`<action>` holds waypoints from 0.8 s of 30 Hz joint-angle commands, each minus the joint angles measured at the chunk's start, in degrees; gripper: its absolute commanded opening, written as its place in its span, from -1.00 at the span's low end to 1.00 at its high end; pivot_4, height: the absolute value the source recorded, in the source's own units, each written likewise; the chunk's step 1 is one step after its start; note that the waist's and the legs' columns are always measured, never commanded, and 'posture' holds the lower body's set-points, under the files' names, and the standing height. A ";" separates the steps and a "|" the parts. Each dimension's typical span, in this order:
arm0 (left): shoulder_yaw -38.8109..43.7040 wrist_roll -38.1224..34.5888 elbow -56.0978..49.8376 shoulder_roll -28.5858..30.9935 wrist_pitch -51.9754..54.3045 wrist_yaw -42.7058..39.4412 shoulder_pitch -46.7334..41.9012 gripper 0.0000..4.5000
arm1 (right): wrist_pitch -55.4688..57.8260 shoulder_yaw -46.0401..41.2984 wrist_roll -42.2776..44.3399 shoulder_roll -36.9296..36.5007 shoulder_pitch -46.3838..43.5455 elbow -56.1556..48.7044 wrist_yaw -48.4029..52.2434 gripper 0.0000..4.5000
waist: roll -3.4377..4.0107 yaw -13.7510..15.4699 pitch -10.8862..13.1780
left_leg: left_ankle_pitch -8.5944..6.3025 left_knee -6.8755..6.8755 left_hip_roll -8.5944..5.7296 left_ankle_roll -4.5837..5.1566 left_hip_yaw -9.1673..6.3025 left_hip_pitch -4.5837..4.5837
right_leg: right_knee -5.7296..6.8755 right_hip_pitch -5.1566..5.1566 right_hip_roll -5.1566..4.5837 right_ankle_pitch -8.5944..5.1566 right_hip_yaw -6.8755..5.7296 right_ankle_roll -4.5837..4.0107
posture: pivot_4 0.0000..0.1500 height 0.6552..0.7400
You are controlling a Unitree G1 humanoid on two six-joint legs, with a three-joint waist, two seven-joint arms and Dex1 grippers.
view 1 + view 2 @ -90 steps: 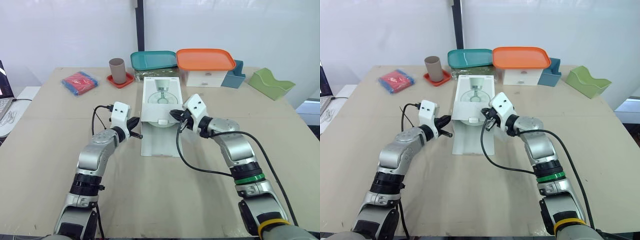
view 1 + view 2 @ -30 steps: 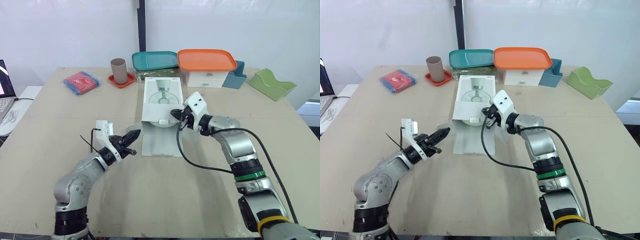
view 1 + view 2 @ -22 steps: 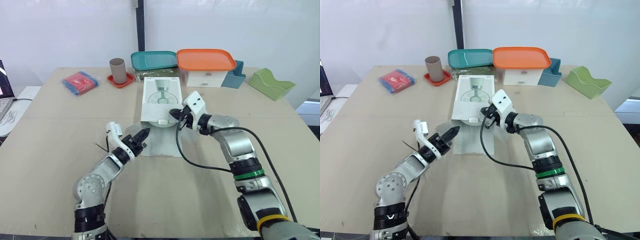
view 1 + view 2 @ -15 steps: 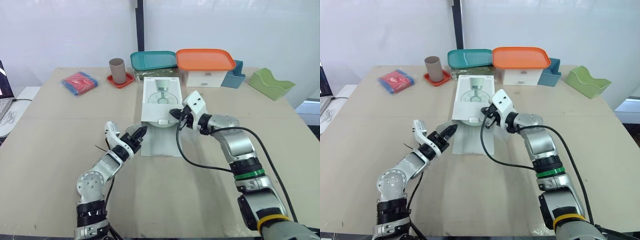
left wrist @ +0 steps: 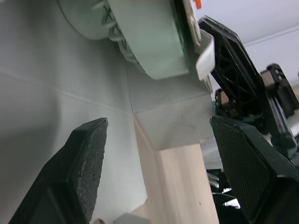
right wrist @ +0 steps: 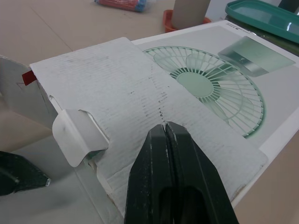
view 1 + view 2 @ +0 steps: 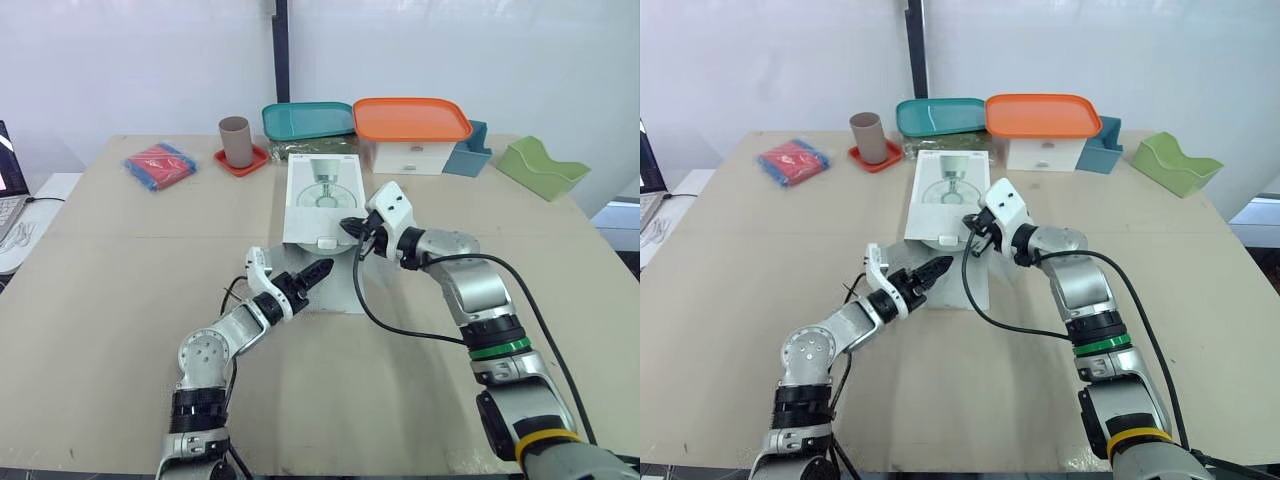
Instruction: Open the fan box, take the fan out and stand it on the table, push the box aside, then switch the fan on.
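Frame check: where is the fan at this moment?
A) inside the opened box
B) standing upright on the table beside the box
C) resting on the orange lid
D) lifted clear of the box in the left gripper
A: the pale green fan lies inside the opened fan box, and the left gripper is at the box's mouth with its fingers apart.

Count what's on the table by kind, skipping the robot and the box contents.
Lidded containers: 2 (teal-lidded container, orange-lidded container)
Open holders: 2 (blue holder, green tray)
Cups: 1 (brown cup)
Saucers: 1 (red saucer)
Packets: 1 (red and blue packet)
Boxes: 1 (fan box)
Total: 8
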 commanded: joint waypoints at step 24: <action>1.79 0.92 5.35 -5.12 -9.35 -1.54 -3.52 0.68 | 0.79 -0.21 -0.05 -1.21 1.45 -3.41 -0.33 -1.00 | 0.00 0.01 0.00 | 0.00 -0.01 0.00 -0.01 -0.01 0.00 | -0.02 0.01 0.00 -0.01 0.00 0.01 | 1.00 1.00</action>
